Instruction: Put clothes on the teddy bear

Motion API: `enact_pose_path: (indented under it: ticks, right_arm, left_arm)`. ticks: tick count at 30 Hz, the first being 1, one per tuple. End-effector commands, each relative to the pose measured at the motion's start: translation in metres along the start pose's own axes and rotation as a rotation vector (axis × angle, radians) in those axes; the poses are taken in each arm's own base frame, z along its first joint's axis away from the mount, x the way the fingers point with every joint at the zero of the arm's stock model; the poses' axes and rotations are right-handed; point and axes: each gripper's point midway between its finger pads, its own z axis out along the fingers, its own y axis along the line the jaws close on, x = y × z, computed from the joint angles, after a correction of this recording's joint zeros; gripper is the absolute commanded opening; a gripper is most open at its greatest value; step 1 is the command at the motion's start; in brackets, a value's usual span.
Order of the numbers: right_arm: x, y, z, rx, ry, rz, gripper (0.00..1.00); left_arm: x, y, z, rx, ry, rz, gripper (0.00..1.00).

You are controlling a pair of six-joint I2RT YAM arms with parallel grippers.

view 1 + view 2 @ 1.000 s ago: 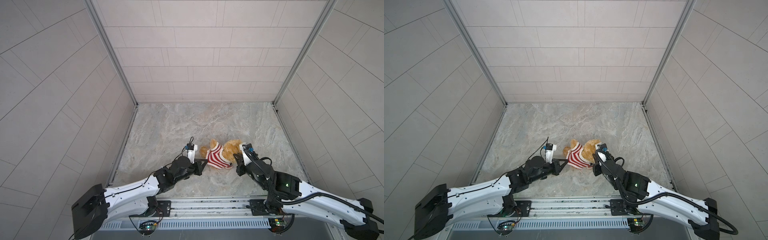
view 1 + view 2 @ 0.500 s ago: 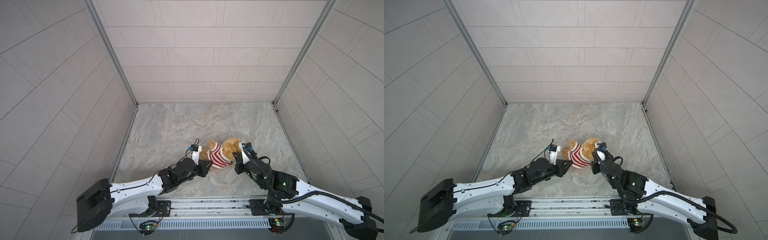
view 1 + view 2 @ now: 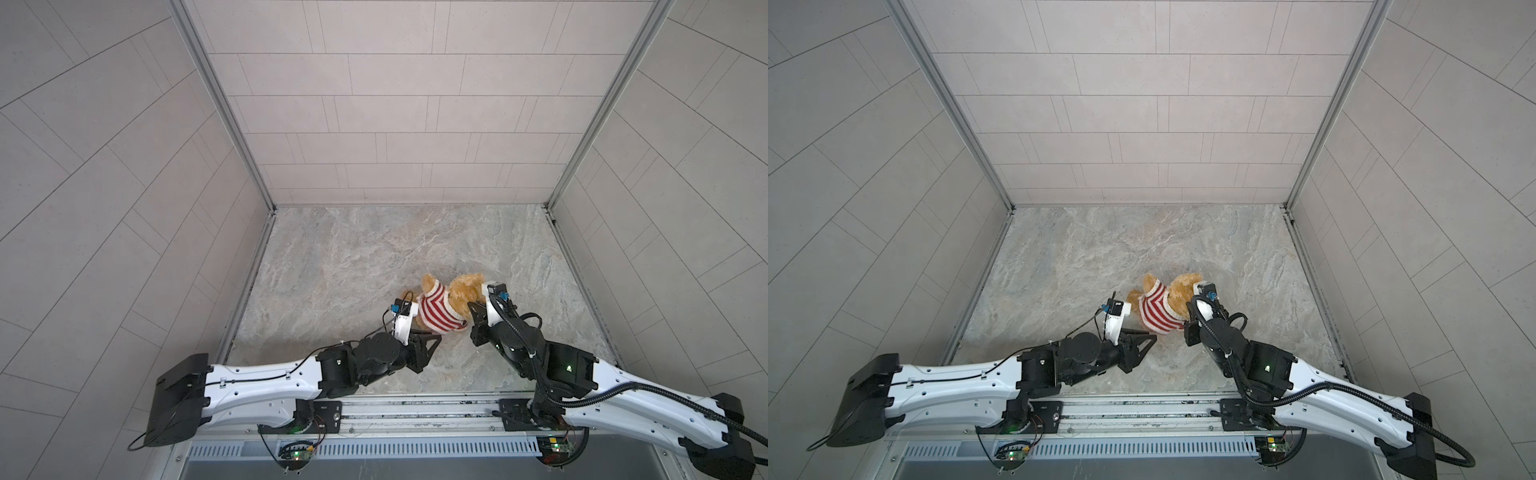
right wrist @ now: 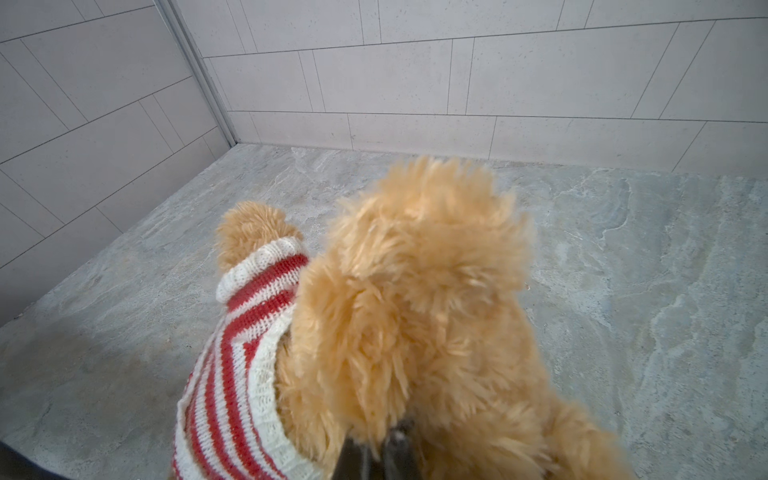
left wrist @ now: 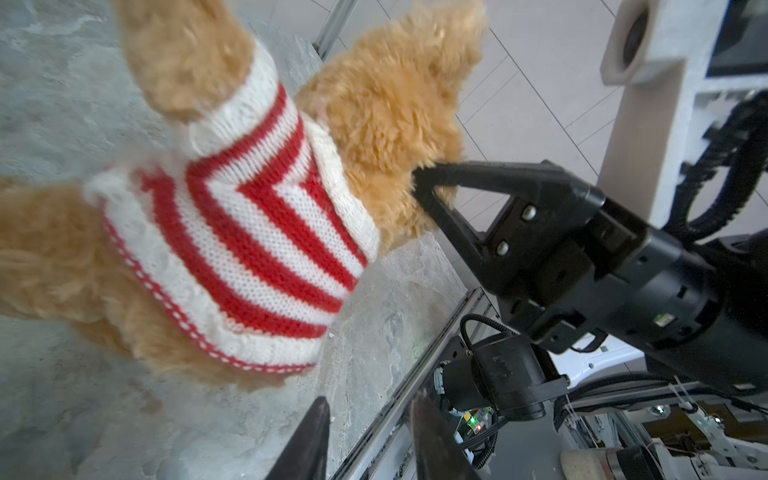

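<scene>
Left wrist view: the teddy bear (image 5: 395,104), sweater (image 5: 232,232) pulled over its body, is pinched at the head by the shut right claw (image 5: 424,178), ahead of the part-open, empty left claw (image 5: 370,415); a hem tug is judged next.

- A grey, marble-veined floor (image 3: 353,257) forms the base of the booth.
- Pale tiled walls enclose it: a back wall (image 3: 395,116), a left wall (image 3: 104,166) and a right wall (image 3: 685,187).
- Aluminium corner posts (image 3: 224,104) rise where the back wall meets the sides.
- A red-and-white striped knitted sweater (image 3: 436,313), with a white ribbed cuff and hem, is near the floor's front middle.
- A metal rail (image 3: 415,409) runs along the floor's near edge, with a slotted grille (image 3: 395,449) just in front.
- By the grille, what looks like a small circuit board (image 3: 296,456) shows a green light.
</scene>
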Motion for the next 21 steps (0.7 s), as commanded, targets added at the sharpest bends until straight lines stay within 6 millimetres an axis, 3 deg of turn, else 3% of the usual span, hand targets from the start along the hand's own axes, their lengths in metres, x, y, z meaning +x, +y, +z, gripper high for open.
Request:
enact_pose_path:
  ticks: [1,5,11,17,21]
  right_arm:
    - [-0.013,-0.002,-0.004,0.004,-0.055,0.068,0.00]
    - [-0.013,-0.002,-0.006,-0.004,-0.054,0.077,0.00]
    - [-0.008,0.001,-0.005,-0.019,-0.042,0.087,0.00]
    - [-0.003,0.003,-0.004,-0.030,-0.033,0.090,0.00]
    - [-0.002,0.002,-0.005,-0.027,-0.030,0.088,0.00]
  left_arm:
    - [-0.006,-0.004,0.009,-0.005,-0.030,-0.028,0.37]
    - [-0.004,-0.002,0.021,-0.032,-0.025,-0.024,0.35]
    - [-0.007,0.016,0.033,-0.039,-0.040,-0.104,0.30]
    - [-0.010,0.017,0.040,-0.040,-0.038,-0.101,0.28]
    - [-0.013,0.035,0.042,-0.098,-0.057,-0.134,0.28]
